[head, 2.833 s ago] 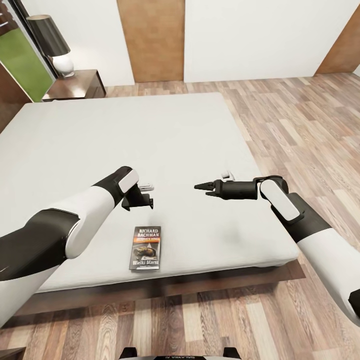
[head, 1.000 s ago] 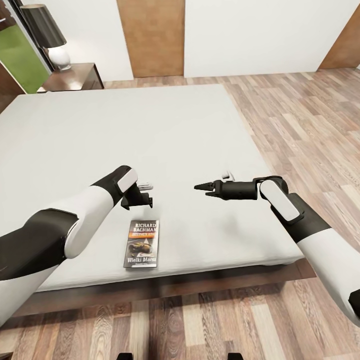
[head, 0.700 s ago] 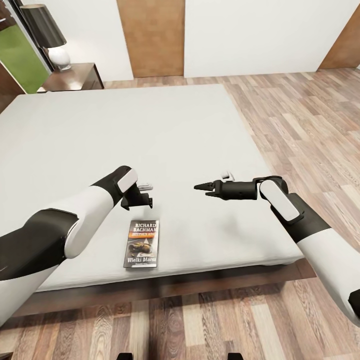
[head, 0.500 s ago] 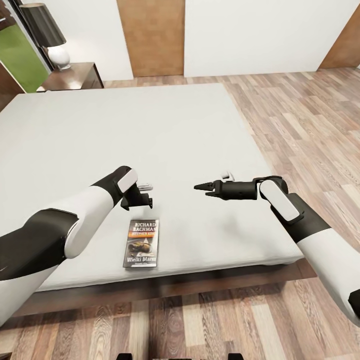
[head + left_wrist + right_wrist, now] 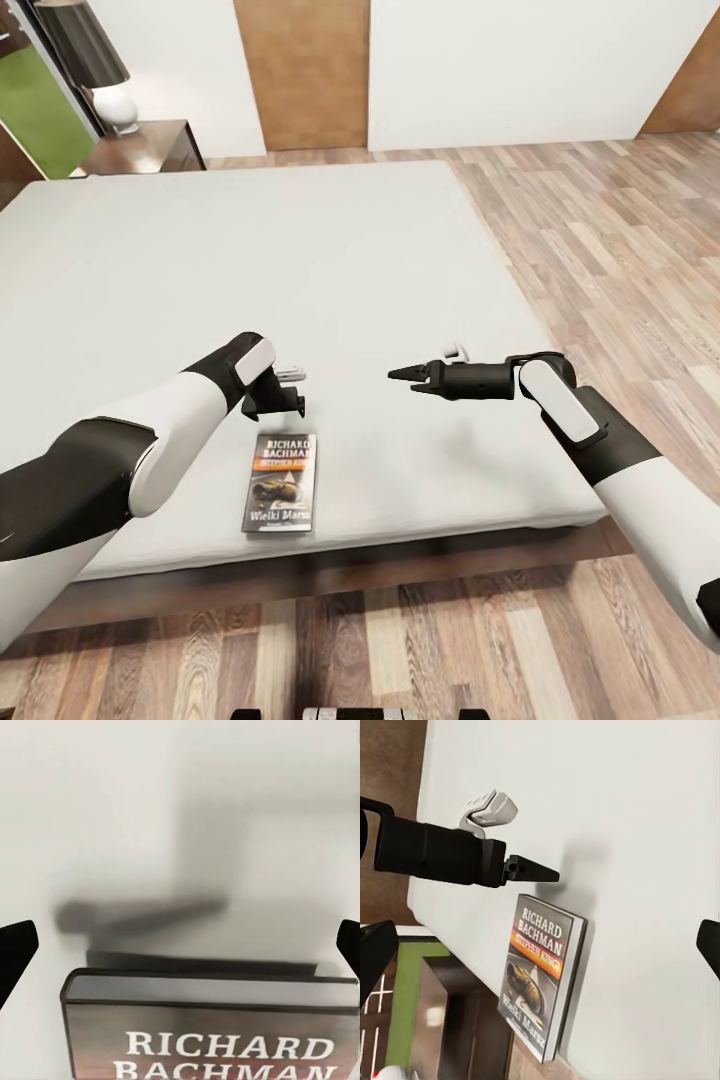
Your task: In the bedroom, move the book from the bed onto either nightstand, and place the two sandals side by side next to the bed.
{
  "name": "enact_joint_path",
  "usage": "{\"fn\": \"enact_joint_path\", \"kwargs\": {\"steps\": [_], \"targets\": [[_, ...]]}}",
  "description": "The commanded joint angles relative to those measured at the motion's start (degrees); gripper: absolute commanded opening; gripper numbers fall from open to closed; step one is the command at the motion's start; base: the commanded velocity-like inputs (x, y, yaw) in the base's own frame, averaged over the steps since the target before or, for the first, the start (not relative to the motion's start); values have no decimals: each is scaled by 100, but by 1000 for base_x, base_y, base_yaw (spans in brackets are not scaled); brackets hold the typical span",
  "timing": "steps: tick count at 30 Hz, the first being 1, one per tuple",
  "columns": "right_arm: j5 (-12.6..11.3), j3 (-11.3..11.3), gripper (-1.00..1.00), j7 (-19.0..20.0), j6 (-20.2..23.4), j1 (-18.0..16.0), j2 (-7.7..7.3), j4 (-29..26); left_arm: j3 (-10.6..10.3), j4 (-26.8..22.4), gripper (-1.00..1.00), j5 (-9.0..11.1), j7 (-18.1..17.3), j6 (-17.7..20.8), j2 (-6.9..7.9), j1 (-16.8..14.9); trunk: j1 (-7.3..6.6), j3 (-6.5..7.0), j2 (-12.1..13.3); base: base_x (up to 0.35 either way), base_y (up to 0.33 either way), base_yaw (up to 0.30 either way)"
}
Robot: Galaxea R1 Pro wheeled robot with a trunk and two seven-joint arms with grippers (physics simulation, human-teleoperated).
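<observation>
Left tool [image 5: 292,392] hovering low over the bed [image 5: 300,260], just beyond the top edge of the book [image 5: 280,482], not touching it; fingers spread wide, each tip at an outer edge of the left wrist view with the book's upper edge [image 5: 210,1005] between them. Right tool [image 5: 410,377] held level above the mattress, off to the book's right and a little farther from the bed's near edge, pointing toward the left tool; finger tips [image 5: 375,952] far apart at opposite edges of the right wrist view, so open and empty. Book lying flat and face up near the near edge of the bed, cover reading "Richard Bachman" over an orange band and a dark picture [image 5: 536,975]. Left tool's dark fingers [image 5: 529,868] seen from the right wrist just past the book's top edge. Nightstand [image 5: 150,150] with a lamp [image 5: 100,70] standing by the bed's far left corner, well apart from the book. Wood-plank floor [image 5: 600,230] beside and in front of the bed.
</observation>
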Motion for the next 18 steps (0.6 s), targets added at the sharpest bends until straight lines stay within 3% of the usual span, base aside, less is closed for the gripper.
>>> {"fn": "enact_joint_path", "kwargs": {"steps": [1,9,18], "targets": [[46,9,100,55,1,-6,-5,1,-38,-6,100,62,37,18,1,-2,22,-22,-43,0,0,0],[46,9,100,55,1,-6,-5,1,-38,-6,100,62,37,18,-4,-2,198,-165,-364,0,0,0],[46,9,100,55,1,-6,-5,1,-38,-6,100,62,37,18,-8,-2,198,-165,-364,0,0,0]]}}
